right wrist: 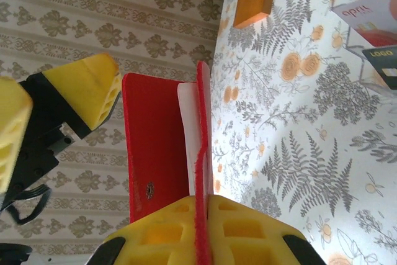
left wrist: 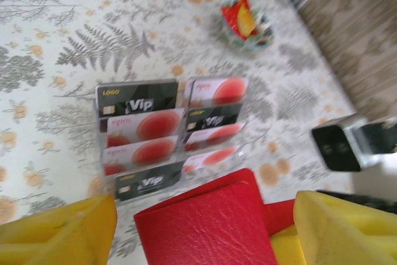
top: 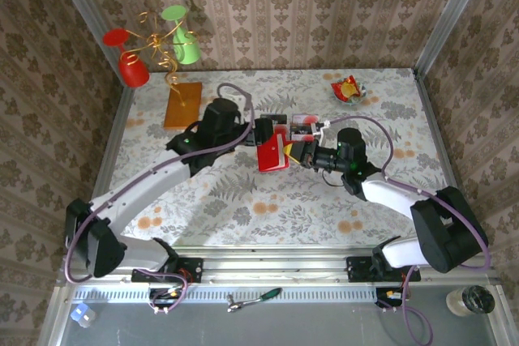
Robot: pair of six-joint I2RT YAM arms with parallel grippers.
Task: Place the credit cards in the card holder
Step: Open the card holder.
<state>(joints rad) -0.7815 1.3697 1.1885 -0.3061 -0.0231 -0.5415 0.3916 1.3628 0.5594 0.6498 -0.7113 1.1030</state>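
The right gripper (right wrist: 201,209) is clamped on the lower edge of the red card holder (right wrist: 158,134) and holds it upright above the middle of the table, probably to offer its pale pocket to the left gripper (left wrist: 205,206), whose jaws stand apart beside it. The left wrist view adds the credit cards (left wrist: 167,131), racked in a clear stand (left wrist: 100,153) towards the far edge.
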